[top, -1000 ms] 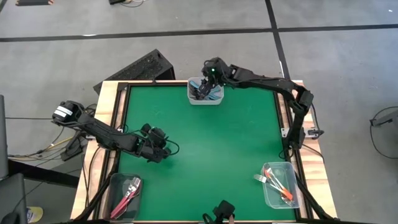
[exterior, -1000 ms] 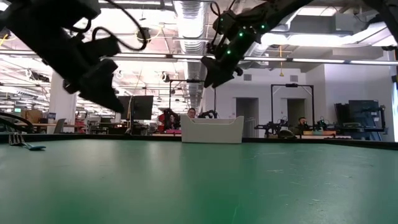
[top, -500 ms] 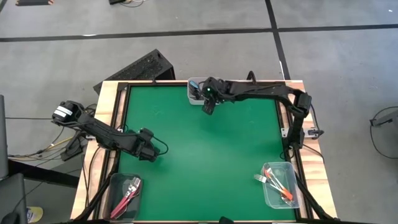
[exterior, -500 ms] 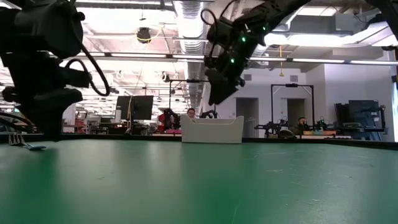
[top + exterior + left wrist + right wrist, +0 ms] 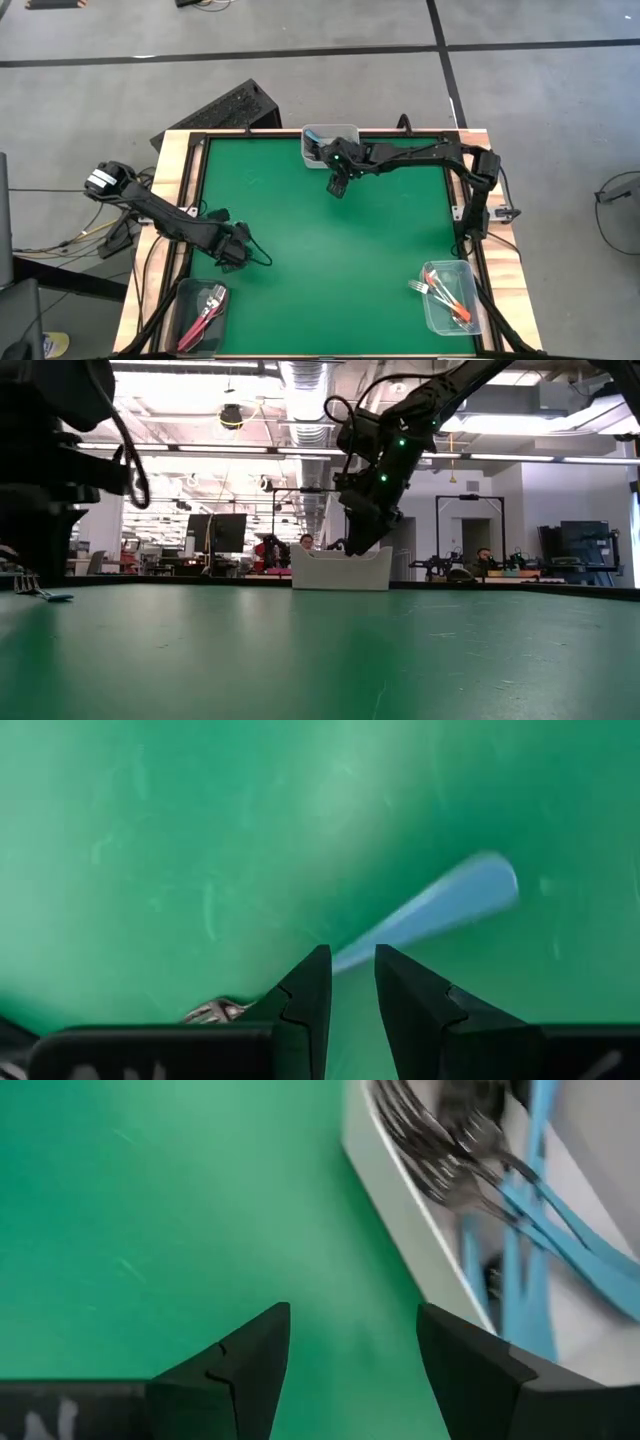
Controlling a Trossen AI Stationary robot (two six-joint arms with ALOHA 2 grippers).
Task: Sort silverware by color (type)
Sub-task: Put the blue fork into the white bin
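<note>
A light blue-handled fork lies flat on the green mat near the table's left side; the low view shows the fork with its tines toward the left. My left gripper hangs right over it, fingers a narrow gap apart. The handle runs into that gap and the tines show beside one finger. My right gripper is open and empty. It is just on the near side of the white far-edge container, which holds several blue-handled forks. My left gripper points down over the blue fork's handle, close to the tines. One finger covers part of the fork. I cannot tell whether the fingers touch it; the fork lies flat on the mat.
A dark container with pink-red forks sits at the near left corner. Another with orange forks sits at the near right corner. A wooden frame borders the mat. A black box-shaped speaker lies beyond the far left corner.
My left gripper has moved toward the near left corner and down, stopping over the blue fork, which has stayed where it lay. My right gripper has pulled back from above the far container toward the near edge and has come lower.
</note>
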